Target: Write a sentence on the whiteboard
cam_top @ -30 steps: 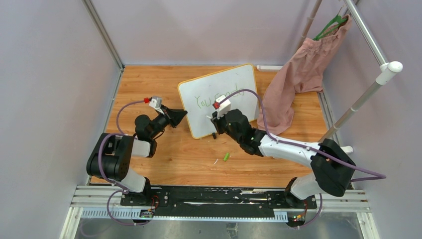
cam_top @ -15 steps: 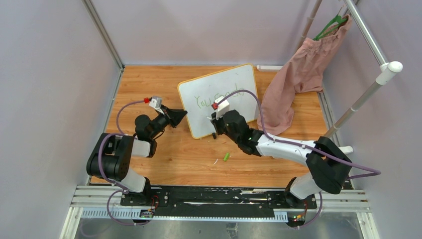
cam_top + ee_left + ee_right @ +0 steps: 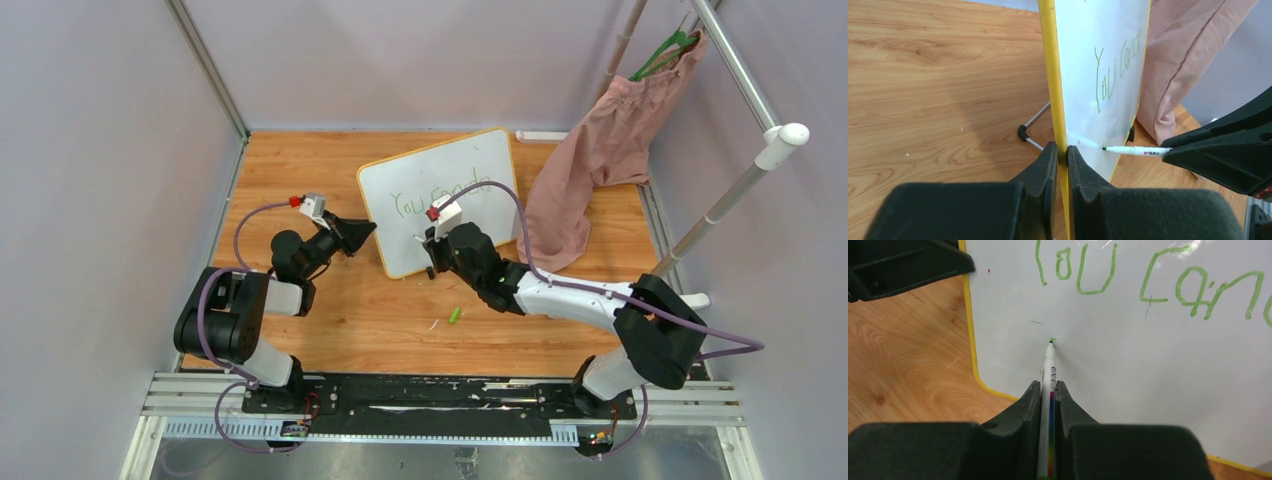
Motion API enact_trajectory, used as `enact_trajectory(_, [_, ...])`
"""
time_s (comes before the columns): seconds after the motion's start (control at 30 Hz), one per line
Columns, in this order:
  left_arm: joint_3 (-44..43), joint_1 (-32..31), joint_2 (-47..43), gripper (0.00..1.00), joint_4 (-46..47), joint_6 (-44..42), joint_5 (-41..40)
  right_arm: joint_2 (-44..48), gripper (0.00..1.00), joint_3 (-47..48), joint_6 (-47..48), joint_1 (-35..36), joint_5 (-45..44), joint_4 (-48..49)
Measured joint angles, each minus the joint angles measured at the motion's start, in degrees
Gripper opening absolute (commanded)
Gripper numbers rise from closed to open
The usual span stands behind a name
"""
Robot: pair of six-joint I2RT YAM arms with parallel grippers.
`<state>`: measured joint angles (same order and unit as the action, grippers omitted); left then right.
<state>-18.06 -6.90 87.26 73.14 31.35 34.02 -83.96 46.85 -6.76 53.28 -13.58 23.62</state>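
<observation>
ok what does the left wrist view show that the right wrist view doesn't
Only left wrist: a wire foot and pink cloth. Only right wrist: a green dot at the pen's tip. Both: the board, the green writing and the pen in the right tool.
</observation>
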Motion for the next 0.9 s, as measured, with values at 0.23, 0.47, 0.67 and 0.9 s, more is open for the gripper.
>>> enact_trajectory(0.23, [0.0, 0.0, 0.0, 0.0, 0.0, 0.0, 0.0, 0.3, 0.0, -2.3, -1.1, 0.4, 0.0, 0.2])
enact_trajectory(0.47, [0.0, 0.0, 0.0, 0.0, 0.0, 0.0, 0.0, 0.7, 0.0, -3.9, -1.6, 0.8, -0.2, 0.0])
enact_trajectory(0.67, [0.0, 0.0, 0.0, 0.0, 0.0, 0.0, 0.0, 1.6, 0.0, -4.7, -1.7, 0.9, -1.9, -1.0])
enact_trajectory(0.9, [0.0, 0.0, 0.0, 0.0, 0.0, 0.0, 0.0, 2.7, 0.0, -4.8, -1.6, 0.9, -4.7, -2.4])
